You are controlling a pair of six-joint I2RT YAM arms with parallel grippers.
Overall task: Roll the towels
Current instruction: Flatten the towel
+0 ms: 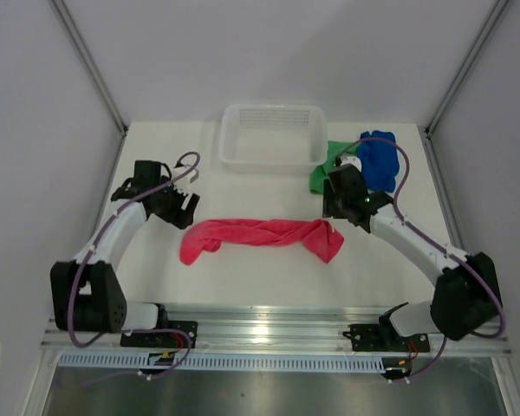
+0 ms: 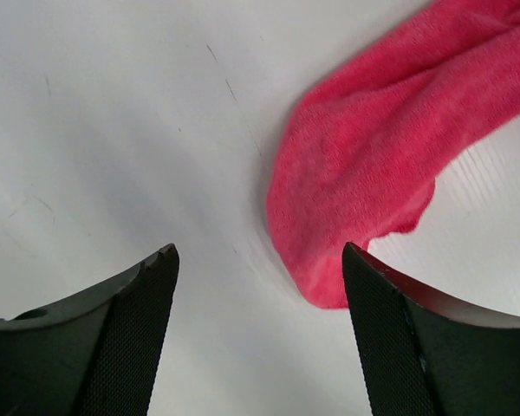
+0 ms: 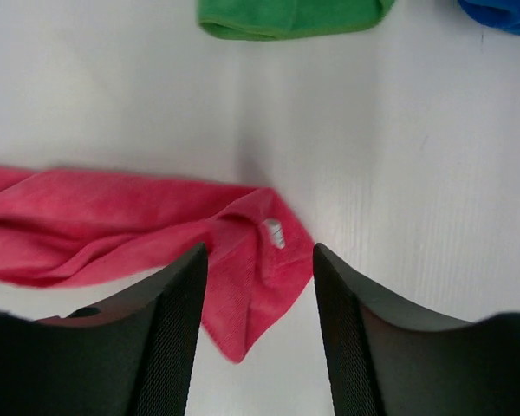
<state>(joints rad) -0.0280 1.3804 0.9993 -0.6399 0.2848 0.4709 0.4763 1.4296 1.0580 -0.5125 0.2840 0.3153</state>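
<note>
White table (image 1: 243, 282), pale grey walls (image 1: 269, 52).

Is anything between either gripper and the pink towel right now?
Nothing visible. The left gripper hangs open right by the left end of the pink towel, and the right gripper hangs open over its right end. The green towel, blue towel and basket lie farther back, out of the way.

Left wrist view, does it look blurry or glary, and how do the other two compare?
Left wrist: the pink towel looks slightly soft, light even, no glare. Right wrist: blurrier, a faint shadow on the table beside the towel. Top external: bright glare on the metal rail.
</note>
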